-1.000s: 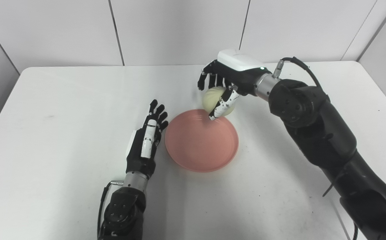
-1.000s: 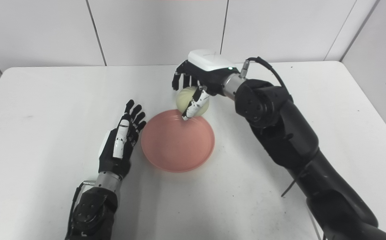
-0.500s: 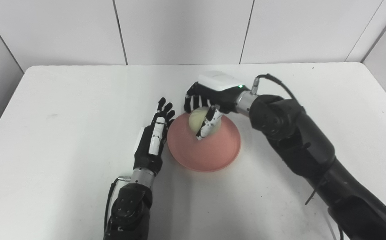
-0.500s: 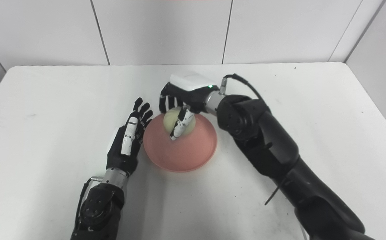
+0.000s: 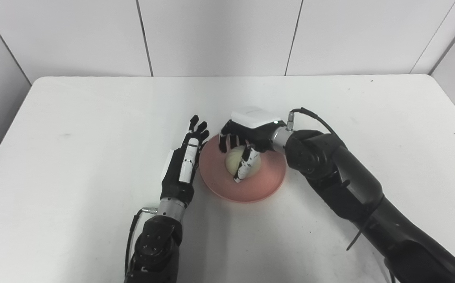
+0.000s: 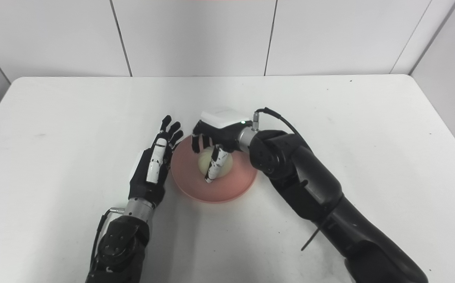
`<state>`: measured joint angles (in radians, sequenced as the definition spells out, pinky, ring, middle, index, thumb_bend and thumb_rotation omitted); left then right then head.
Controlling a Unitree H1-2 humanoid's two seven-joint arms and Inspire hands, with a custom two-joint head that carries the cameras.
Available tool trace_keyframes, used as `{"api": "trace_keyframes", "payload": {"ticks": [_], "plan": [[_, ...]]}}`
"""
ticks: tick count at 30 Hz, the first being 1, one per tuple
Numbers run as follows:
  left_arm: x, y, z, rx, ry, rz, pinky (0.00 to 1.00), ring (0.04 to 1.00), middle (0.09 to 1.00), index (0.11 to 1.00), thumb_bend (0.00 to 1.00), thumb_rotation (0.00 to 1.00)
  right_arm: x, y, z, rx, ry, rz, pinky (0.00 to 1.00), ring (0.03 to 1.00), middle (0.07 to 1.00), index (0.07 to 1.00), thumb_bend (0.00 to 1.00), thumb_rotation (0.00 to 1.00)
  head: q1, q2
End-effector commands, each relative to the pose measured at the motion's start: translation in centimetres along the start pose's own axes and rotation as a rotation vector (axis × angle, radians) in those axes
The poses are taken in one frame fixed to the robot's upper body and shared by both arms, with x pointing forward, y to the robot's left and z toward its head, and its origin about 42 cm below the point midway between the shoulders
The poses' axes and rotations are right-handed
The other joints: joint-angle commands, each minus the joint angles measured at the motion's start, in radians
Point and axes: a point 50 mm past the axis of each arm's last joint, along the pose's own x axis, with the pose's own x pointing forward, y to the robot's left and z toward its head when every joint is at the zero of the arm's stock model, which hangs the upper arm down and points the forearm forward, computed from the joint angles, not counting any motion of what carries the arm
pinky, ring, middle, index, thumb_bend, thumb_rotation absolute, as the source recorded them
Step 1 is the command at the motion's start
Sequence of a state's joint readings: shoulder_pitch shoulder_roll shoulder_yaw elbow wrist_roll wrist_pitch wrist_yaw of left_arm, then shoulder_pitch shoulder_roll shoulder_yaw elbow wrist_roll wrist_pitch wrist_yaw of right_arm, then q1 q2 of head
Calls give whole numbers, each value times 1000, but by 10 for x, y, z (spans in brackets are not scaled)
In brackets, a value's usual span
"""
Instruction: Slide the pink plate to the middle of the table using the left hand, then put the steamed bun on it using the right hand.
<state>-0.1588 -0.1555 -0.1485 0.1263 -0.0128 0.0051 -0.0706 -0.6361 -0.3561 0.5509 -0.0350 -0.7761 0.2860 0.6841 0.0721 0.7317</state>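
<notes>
Pink plate (image 5: 264, 184) lying mid-table; steamed bun (image 5: 234, 163) sitting over its centre. You are gripping bun from above, right hand (image 5: 247, 135) fingers curled around it. Left hand (image 5: 183, 167) flat, fingers spread, resting beside plate's left rim.

I see the round pink plate (image 5: 268, 184) lying flat around the table's (image 5: 74, 129) middle, and the pale steamed bun (image 5: 233, 162) sits near its centre.
</notes>
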Motion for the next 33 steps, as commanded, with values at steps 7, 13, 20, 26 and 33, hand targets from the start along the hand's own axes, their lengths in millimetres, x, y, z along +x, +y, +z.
{"api": "trace_keyframes", "payload": {"ticks": [7, 13, 20, 26, 33], "plan": [[-12, 1, -24, -13, 128, 19, 934, 964, 971, 988, 316, 1000, -6, -21, 9, -94, -24, -63, 264, 346, 467, 497, 524, 0, 1, 6], [-11, 1, -24, -8, 124, 15, 939, 965, 974, 991, 317, 1000, -16, -31, 15, -122, 2, -37, 527, 663, 749, 741, 686, 285, 3, 7], [-11, 1, -24, -16, 123, 12, 950, 981, 997, 1000, 325, 1000, -28, -46, 23, -130, 22, -31, 569, 735, 835, 823, 840, 590, 4, 8], [-11, 2, -22, -45, 126, 12, 965, 984, 998, 1000, 318, 1000, -38, -57, 29, -144, 19, -45, 602, 761, 847, 829, 898, 725, 1, 8], [-11, 3, -23, -47, 133, 20, 965, 980, 994, 997, 333, 1000, -43, -62, 31, -138, 18, -53, 567, 737, 839, 826, 912, 742, -2, 8]]}}
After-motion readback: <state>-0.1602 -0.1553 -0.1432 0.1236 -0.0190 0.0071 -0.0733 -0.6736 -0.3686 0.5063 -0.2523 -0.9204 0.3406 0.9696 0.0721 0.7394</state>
